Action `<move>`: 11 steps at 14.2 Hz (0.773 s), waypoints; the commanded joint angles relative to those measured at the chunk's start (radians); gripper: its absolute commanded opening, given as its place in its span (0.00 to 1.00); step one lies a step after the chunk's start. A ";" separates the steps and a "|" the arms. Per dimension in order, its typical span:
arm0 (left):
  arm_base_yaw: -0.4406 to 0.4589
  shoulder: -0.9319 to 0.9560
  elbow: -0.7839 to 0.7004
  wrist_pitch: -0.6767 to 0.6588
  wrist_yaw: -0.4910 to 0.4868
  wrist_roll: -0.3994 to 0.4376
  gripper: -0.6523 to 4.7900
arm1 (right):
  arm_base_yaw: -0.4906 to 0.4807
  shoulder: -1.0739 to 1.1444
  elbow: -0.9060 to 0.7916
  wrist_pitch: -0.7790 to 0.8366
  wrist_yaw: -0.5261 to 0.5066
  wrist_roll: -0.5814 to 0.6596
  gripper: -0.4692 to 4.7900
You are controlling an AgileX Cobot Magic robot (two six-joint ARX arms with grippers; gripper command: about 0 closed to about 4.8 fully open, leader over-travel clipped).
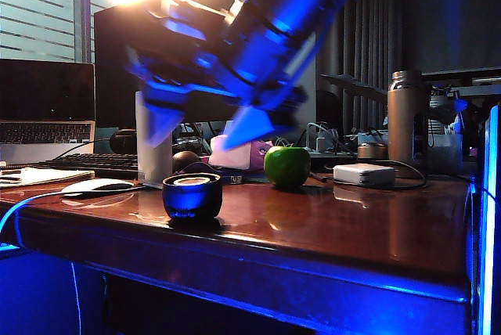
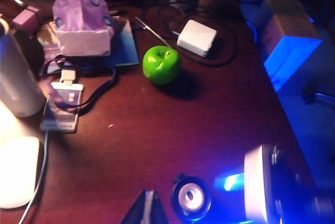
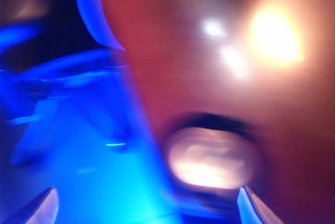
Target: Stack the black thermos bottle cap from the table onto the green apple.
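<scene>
One cap [image 1: 192, 196] sits near the front edge of the table [image 1: 352, 225]: squat, black, cup-shaped, with a pale ring inside its mouth. From the left wrist view it reads as a dark round rim around a bright centre [image 2: 191, 198]. One apple [image 1: 287, 166] stands farther back and to the right of the cap in the exterior view, well apart from it, glossy, round and bright green, with a dimple at the stem [image 2: 162, 64]. The tabletop is polished reddish-brown wood with a rounded front edge, and it mirrors the lamp glare.

Two grippers are in play. The right gripper [image 1: 203, 125] hangs blurred above the cap, its two pale wedge-shaped fingertips pointing down and set wide apart, touching nothing; in its own view both tips show at the frame's corners [image 3: 152, 211] with the blurred cap [image 3: 212, 157] between them. Of the left gripper only one dark pointed fingertip [image 2: 148, 209] shows beside the cap, but the gripper is shut, its fingers pressed together.

Behind the apple lies one white, rounded square charger [image 1: 363, 174] with a looping cable, and one tall metal bottle [image 1: 405, 117]. One white thermos [image 2: 15, 80] stands at the left, one white mouse [image 2: 15, 169] near it, and one badge [image 2: 62, 108] on a dark lanyard lies flat.
</scene>
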 commanded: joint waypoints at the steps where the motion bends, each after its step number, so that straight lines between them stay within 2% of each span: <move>1: 0.000 -0.003 0.006 0.005 0.011 0.000 0.11 | 0.017 -0.005 0.025 0.035 -0.258 0.002 1.00; 2: 0.000 -0.003 0.006 0.005 0.011 0.000 0.11 | 0.017 -0.005 0.025 0.039 -0.312 0.002 1.00; 4: 0.000 -0.003 0.006 0.005 0.011 0.000 0.11 | 0.003 -0.002 0.025 0.039 -0.313 -0.006 1.00; 7: 0.000 -0.003 0.006 0.005 0.011 0.000 0.11 | -0.015 0.036 0.026 0.042 -0.397 -0.006 1.00; 11: 0.000 -0.003 0.006 0.005 0.011 0.000 0.11 | -0.014 0.122 0.027 0.069 -0.389 -0.007 1.00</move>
